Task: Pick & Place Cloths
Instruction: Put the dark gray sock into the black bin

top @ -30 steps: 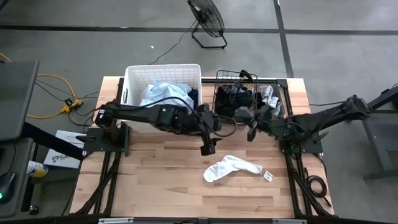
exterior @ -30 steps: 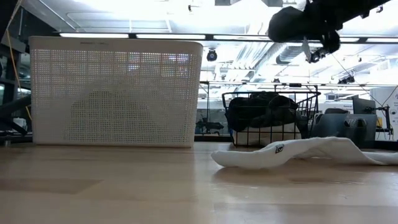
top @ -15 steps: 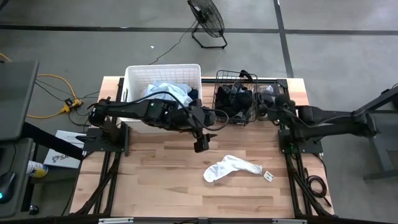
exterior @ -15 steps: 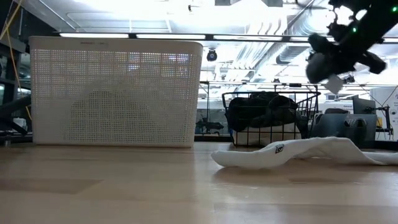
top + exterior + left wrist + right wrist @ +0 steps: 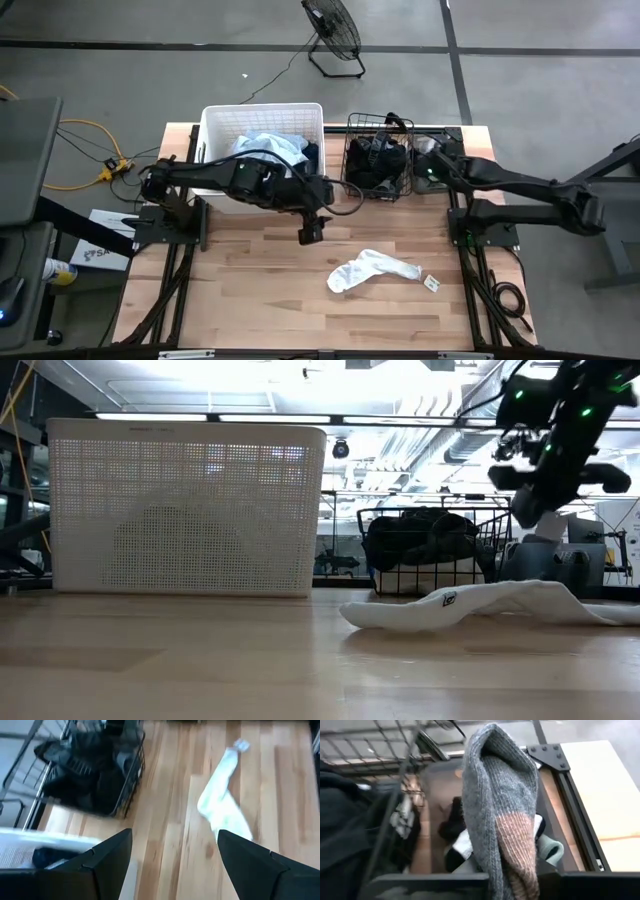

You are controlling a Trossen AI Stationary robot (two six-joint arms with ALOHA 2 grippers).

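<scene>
The right gripper (image 5: 470,887), shut on a grey knitted sock with a tan toe (image 5: 500,810), hangs over the far right corner of the tabletop, above a small bin of socks (image 5: 470,835) beside the black wire basket (image 5: 378,160). The left gripper (image 5: 310,234), jaws wide and empty, hovers mid-table, near the limp white sock (image 5: 372,270) lying toward the near edge. That sock looks light, soft and floppy; a pinch at its bunched middle seems the surest hold. More cloths fill the white plastic tub (image 5: 262,117) at the far edge.
</scene>
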